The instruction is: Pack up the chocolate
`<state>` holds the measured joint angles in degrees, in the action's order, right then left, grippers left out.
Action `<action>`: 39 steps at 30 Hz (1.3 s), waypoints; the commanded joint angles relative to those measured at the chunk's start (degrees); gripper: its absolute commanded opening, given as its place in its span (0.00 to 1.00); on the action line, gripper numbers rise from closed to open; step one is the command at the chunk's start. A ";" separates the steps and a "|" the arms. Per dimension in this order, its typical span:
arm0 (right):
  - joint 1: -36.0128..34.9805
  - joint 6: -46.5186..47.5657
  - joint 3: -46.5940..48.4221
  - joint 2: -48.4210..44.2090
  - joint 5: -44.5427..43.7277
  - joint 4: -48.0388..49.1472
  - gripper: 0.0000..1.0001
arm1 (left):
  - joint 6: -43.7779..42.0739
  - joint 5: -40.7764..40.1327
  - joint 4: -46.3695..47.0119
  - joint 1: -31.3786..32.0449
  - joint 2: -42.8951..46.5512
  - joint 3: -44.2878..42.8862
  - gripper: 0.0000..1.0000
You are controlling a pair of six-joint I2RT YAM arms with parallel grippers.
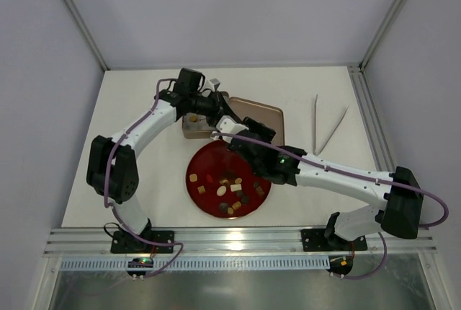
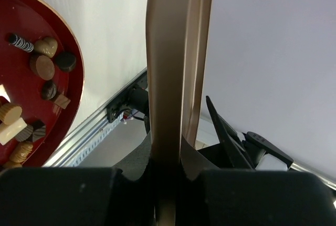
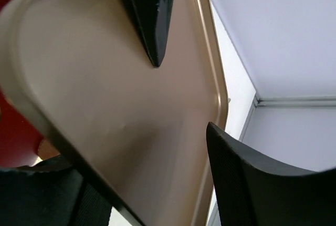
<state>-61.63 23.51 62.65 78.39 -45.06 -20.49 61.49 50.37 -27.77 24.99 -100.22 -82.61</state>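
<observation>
The chocolate (image 1: 230,184), several small brown, tan and cream pieces, lies on a red plate (image 1: 209,160) at the table's middle; it also shows in the left wrist view (image 2: 42,65) on the plate (image 2: 16,13). My left gripper (image 1: 218,106) is shut on the edge of a tan-brown box lid (image 1: 261,117), seen edge-on in its wrist view (image 2: 173,68). My right gripper (image 1: 229,130) is open at the lid's near corner; the lid (image 3: 121,79) fills its view, between the spread fingers (image 3: 241,178).
A tan box (image 1: 193,130) with a small piece inside stands just behind the plate, under the left wrist. Two white sticks (image 1: 328,126) lie at the back right. Metal frame rails run along the right and near table edges.
</observation>
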 commanded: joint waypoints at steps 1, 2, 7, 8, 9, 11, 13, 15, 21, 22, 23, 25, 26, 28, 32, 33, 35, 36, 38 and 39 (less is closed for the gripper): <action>-1.47 6.19 -0.07 0.10 -4.68 7.39 0.62 | -0.76 3.68 0.61 -0.56 3.28 1.30 0.00; -2.00 6.90 -0.34 0.27 -4.95 7.66 0.59 | -0.85 3.68 0.61 -0.56 3.28 1.48 0.00; -3.76 10.76 0.10 2.20 -6.88 7.92 0.54 | -0.94 4.03 0.61 -0.56 3.28 1.22 0.00; -3.94 11.03 0.19 2.73 -7.15 7.92 0.53 | -0.85 4.03 0.61 -0.56 3.37 1.31 0.00; -4.20 11.38 0.10 2.91 -7.24 8.01 0.51 | -0.76 4.03 0.61 -0.56 3.37 1.31 0.00; -4.38 12.00 0.01 3.26 -7.67 8.10 0.42 | -0.76 4.12 0.61 -0.56 3.54 1.31 0.00; -4.38 12.09 0.01 3.35 -7.94 8.01 0.37 | -0.85 4.12 0.61 -0.65 3.55 1.31 0.00; -4.38 12.44 -0.25 3.17 -8.20 8.10 0.32 | -0.85 4.30 0.70 -0.65 3.63 1.13 0.00; -4.47 12.88 0.28 2.56 -8.82 8.01 0.05 | -1.20 4.04 0.79 -1.00 4.07 0.61 0.04; -4.47 13.05 0.45 2.21 -8.91 8.01 0.04 | -1.38 4.03 0.79 -1.09 4.16 0.43 0.16; -4.73 13.14 0.80 2.03 -9.08 8.01 0.04 | -1.55 3.86 0.79 -1.26 4.25 0.34 0.24; -4.73 13.23 1.59 1.33 -9.08 7.75 0.04 | -1.82 3.42 0.79 -1.61 4.51 -0.53 0.43; -4.73 13.14 1.86 1.15 -9.17 7.75 0.04 | -2.34 3.33 0.79 -1.70 4.60 -0.97 0.51; -4.73 12.80 2.47 0.80 -9.43 6.70 0.04 | -2.96 2.10 0.79 -2.05 5.12 -2.02 0.69; -4.73 10.69 4.93 -0.43 -8.82 3.53 0.04 | -4.80 -0.44 0.87 -4.15 6.00 -3.34 0.84; -4.73 10.07 5.11 -0.78 -8.47 2.22 0.04 | -5.15 -0.88 0.79 -4.69 6.09 -3.52 0.86; -4.64 7.97 6.25 -1.57 -7.86 0.99 0.04 | -5.86 -1.85 0.96 -6.44 6.09 -4.48 0.89; -4.82 7.26 6.78 -1.83 -7.33 -0.94 0.04 | -6.12 -2.20 1.05 -6.97 6.01 -4.84 0.89; -4.73 3.85 8.79 -2.01 -6.36 -3.23 0.04 | -6.21 -2.99 1.40 -8.37 5.74 -6.50 0.90; -4.47 2.61 9.76 -1.66 -4.79 -5.94 0.04 | -6.04 -3.17 1.92 -9.69 5.57 -7.12 0.90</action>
<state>-66.28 31.03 67.68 79.05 -51.07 -21.69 56.86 48.47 -27.77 17.67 -96.51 -86.06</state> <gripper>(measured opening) 0.145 0.901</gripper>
